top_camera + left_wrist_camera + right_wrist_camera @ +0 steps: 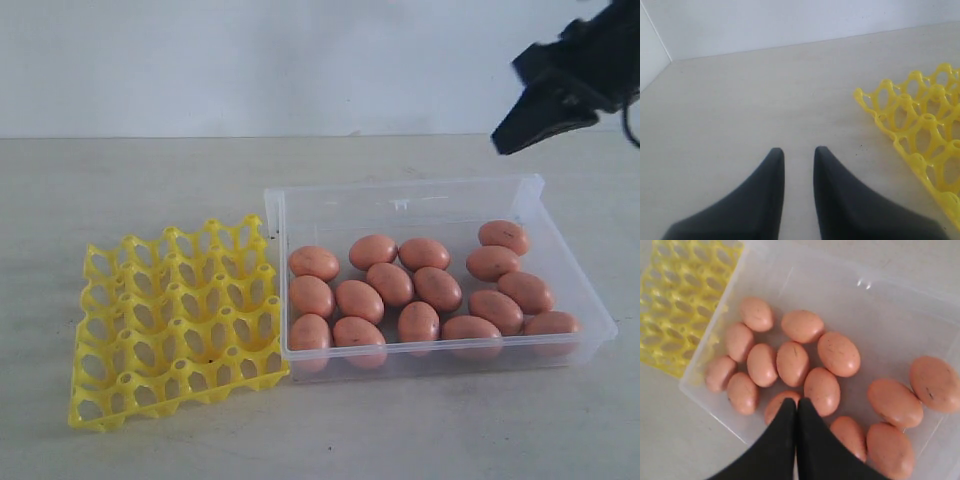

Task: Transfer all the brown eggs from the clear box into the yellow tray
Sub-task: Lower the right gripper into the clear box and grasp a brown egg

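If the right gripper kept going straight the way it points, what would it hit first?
Probably one of the eggs clustered in the box: the shut right gripper hangs above them, tips aimed into that cluster. Which egg is unclear, since depth is hard to judge.

You have a pale, matte table point(150, 190) filling the lower two thirds of the exterior view, its surface faintly mottled with light grey streaks. Behind it a plain white wall point(250, 60) runs across the top of the frame and meets the table in a straight, level line. In the left wrist view you can see a side wall point(649, 55) at the upper left, joining the back wall along a slanted corner seam.
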Controlling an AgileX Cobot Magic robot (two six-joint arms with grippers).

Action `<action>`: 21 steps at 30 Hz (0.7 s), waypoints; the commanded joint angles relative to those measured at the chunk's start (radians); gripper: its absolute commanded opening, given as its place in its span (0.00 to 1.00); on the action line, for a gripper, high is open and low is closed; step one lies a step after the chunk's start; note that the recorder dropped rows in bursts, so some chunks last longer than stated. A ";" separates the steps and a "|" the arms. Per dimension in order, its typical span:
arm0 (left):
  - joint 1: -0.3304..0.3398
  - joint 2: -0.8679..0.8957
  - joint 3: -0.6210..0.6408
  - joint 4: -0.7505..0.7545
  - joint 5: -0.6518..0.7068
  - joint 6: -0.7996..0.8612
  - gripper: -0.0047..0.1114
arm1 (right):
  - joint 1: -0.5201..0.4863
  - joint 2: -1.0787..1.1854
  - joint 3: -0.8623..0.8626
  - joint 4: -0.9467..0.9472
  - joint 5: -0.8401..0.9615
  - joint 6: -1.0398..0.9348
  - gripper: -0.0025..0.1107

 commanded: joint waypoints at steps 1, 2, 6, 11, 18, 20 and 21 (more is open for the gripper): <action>0.002 -0.002 0.004 -0.002 -0.007 -0.002 0.23 | 0.150 0.118 -0.074 -0.227 -0.012 -0.021 0.02; 0.002 -0.002 0.004 -0.002 -0.007 -0.002 0.23 | 0.176 0.139 -0.076 -0.276 -0.036 -0.017 0.04; 0.002 -0.002 0.004 -0.002 -0.007 -0.002 0.23 | 0.237 0.208 -0.076 -0.365 -0.060 0.001 0.24; 0.002 -0.002 0.004 -0.002 -0.007 -0.002 0.23 | 0.250 0.253 -0.076 -0.353 -0.145 0.055 0.54; 0.002 -0.002 0.004 -0.002 -0.007 -0.002 0.23 | 0.250 0.284 -0.074 -0.359 -0.146 0.127 0.54; 0.002 -0.002 0.004 -0.002 -0.007 -0.002 0.23 | 0.250 0.296 -0.074 -0.356 -0.125 0.127 0.54; 0.002 -0.002 0.004 -0.002 -0.007 -0.002 0.23 | 0.250 0.306 -0.074 -0.354 -0.117 0.127 0.54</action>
